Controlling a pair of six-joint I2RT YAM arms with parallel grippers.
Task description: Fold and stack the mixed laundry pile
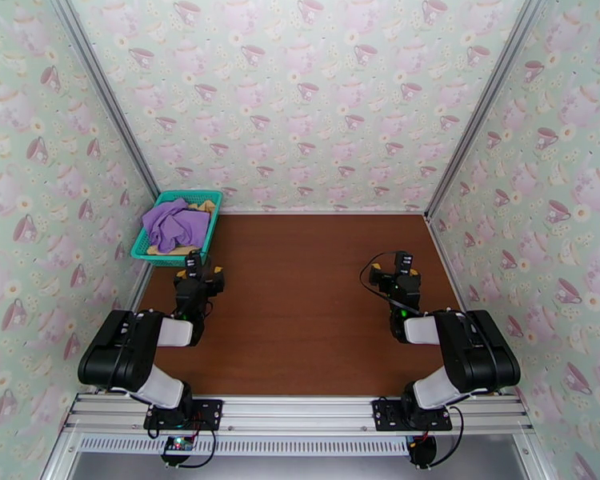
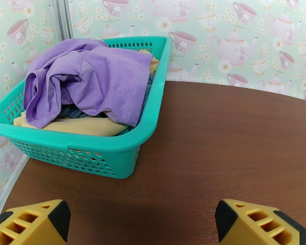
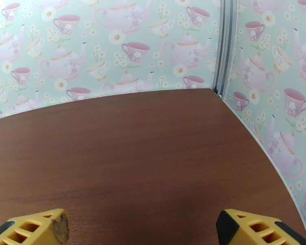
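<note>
The mixed laundry pile (image 1: 175,226) lies crumpled in a teal mesh basket (image 1: 213,211) at the table's far left corner. In the left wrist view a purple shirt (image 2: 87,80) sits on top, a grey-blue piece (image 2: 73,113) peeks out beneath it, and a mustard-yellow piece (image 2: 81,126) lies at the bottom front. My left gripper (image 1: 199,274) hovers just short of the basket's near side, open and empty, its yellow fingertips (image 2: 34,223) wide apart. On the right side of the table my right gripper (image 1: 393,271) is open too, nothing between its fingertips (image 3: 251,229).
The brown wooden table (image 1: 300,306) spreads between the arms. Teapot-patterned walls (image 1: 300,98) enclose it at the back and both sides. The basket (image 2: 151,103) stands against the left wall near the back corner.
</note>
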